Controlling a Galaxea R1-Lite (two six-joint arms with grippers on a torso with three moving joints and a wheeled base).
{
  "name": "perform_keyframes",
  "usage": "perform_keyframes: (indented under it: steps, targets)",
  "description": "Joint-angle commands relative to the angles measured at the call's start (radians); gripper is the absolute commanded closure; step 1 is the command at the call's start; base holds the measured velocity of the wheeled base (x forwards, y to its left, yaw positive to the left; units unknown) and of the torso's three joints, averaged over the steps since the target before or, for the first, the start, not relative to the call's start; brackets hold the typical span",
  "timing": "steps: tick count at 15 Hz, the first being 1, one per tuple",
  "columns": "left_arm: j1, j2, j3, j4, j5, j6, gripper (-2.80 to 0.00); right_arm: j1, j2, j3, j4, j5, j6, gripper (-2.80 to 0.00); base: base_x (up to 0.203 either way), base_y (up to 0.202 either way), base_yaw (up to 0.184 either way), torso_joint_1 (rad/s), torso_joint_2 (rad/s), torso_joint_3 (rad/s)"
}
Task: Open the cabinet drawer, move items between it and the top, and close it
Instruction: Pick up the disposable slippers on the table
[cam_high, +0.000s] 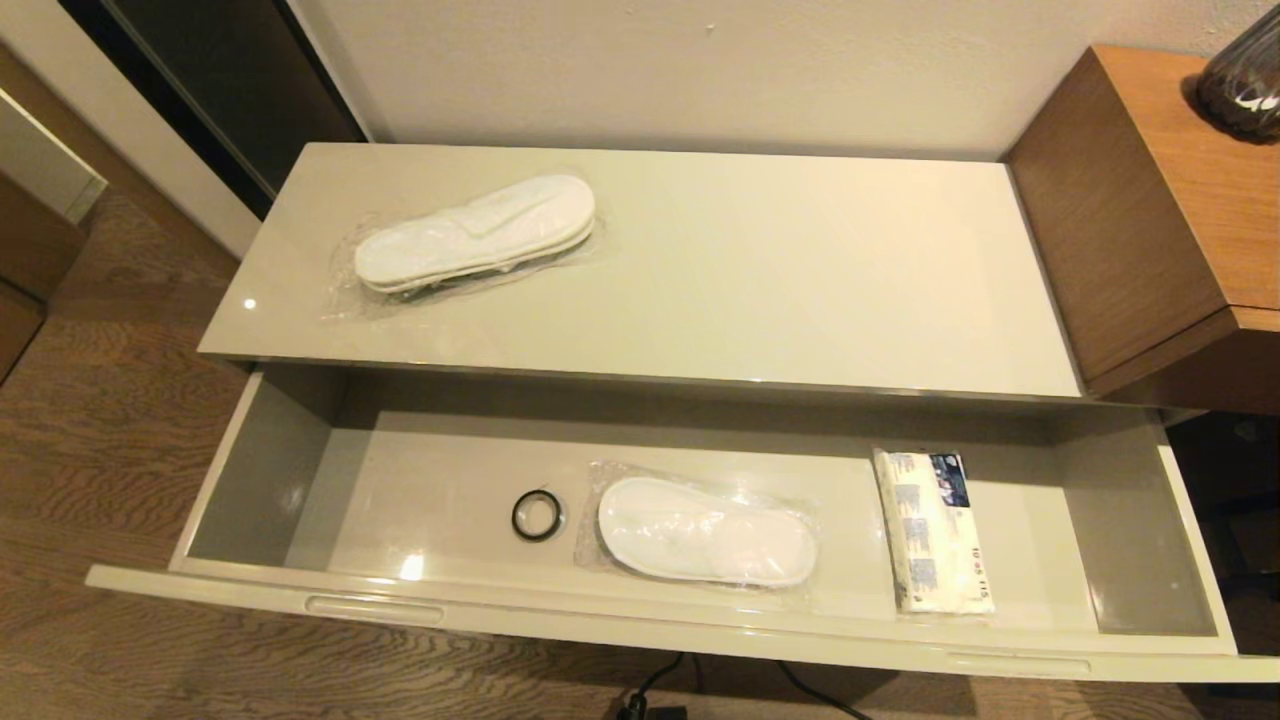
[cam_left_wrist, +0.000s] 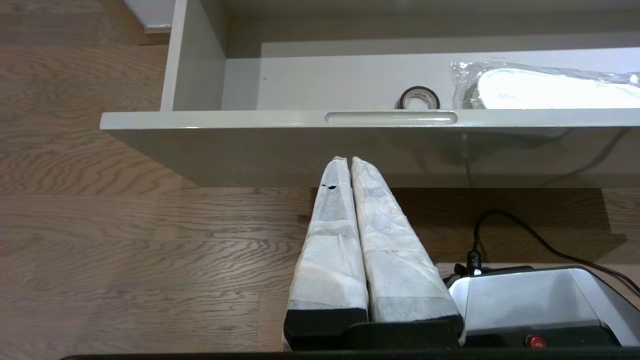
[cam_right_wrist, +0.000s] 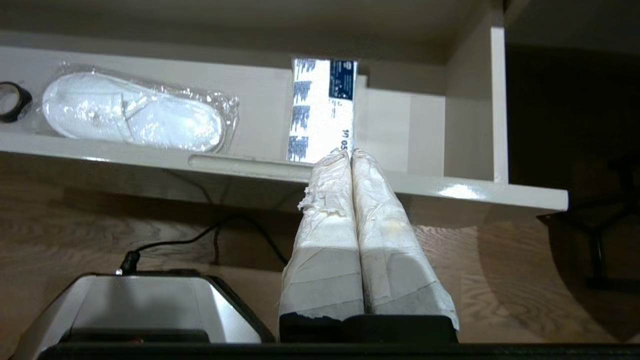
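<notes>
The wide beige-grey cabinet drawer stands pulled out below the cream top. One wrapped pair of white slippers lies on the top at the left. Another wrapped pair lies in the drawer's middle, with the tissue pack to its right. Neither arm shows in the head view. My left gripper is shut and empty, low in front of the drawer's left recess. My right gripper is shut and empty before the drawer front, in line with the tissue pack.
A black tape ring lies in the drawer left of the slippers. A taller brown wooden unit adjoins the cabinet on the right. A black cable runs over the wood floor by my silver base.
</notes>
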Motion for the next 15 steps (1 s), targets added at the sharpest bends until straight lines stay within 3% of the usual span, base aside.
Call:
perform_keyframes:
  steps: [1, 10, 15]
  targets:
    - [0.000, 0.002, 0.000, -0.002, 0.000, 0.000, 0.00, 0.000, -0.003, 0.001, -0.003, 0.000, 0.002, 0.00, 0.000, 0.000, 0.000, 0.000, 0.00, 0.000]
    - [-0.001, 0.002, 0.000, 0.000, 0.000, 0.000, 0.00, 0.000, -0.003, 0.014, -0.049, 0.000, 0.005, 0.00, 0.000, 0.000, 0.000, 0.000, 0.00, 0.000]
    - [0.000, 0.003, -0.006, 0.005, 0.000, 0.060, 0.00, 0.000, -0.003, 0.014, -0.049, 0.000, 0.005, 0.00, 0.000, 0.000, 0.000, 0.000, 0.00, 0.000]
